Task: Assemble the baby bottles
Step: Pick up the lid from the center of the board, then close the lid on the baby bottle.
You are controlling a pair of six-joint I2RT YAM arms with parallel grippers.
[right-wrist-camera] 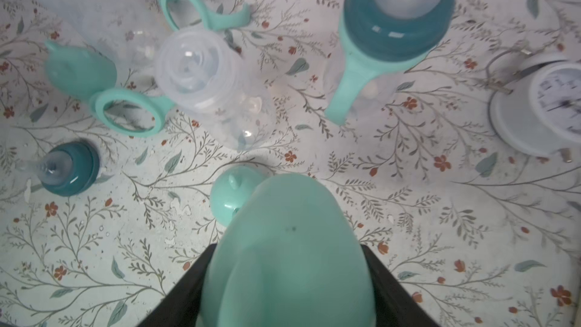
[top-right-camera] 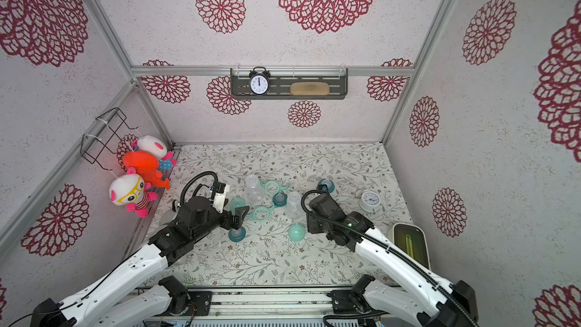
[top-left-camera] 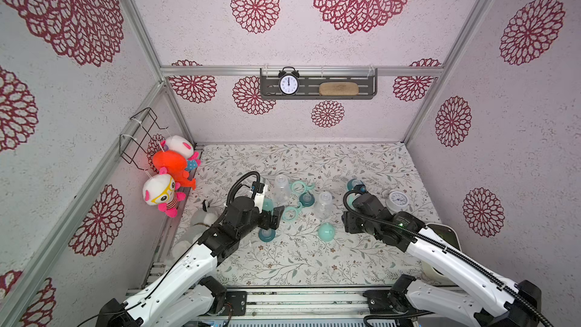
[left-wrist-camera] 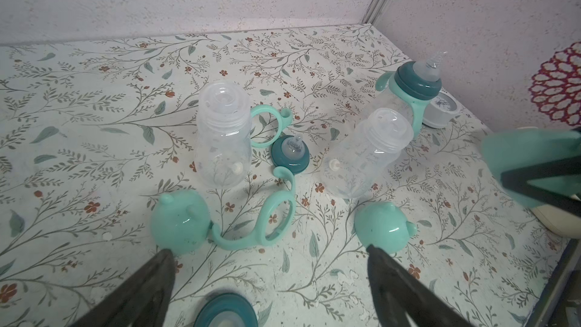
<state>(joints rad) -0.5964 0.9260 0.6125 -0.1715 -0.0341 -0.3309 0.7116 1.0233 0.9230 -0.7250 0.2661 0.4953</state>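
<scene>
Over the left of the mat [top-left-camera: 314, 262], left gripper [left-wrist-camera: 270, 251]: arm stretched forward, jaws wide apart, empty.
Right gripper [right-wrist-camera: 289, 246]: arm reaching low, jaws pressed on mint dome cap [right-wrist-camera: 289, 215], raised off mat.
Cap axis: along the jaws, dome end toward wrist.

A white clock [top-left-camera: 397, 200] sits on the floral surface [top-left-camera: 314, 262], near its right edge. Off that edge stands a white bin [top-right-camera: 408, 240], green inside. On the back wall a grey shelf [top-left-camera: 345, 96] carries a black clock [top-left-camera: 288, 83] and a tan pad [top-left-camera: 338, 89]. Three plush toys [top-left-camera: 171, 165] hang just below a wire rack [top-left-camera: 138, 133] on the left wall.
</scene>
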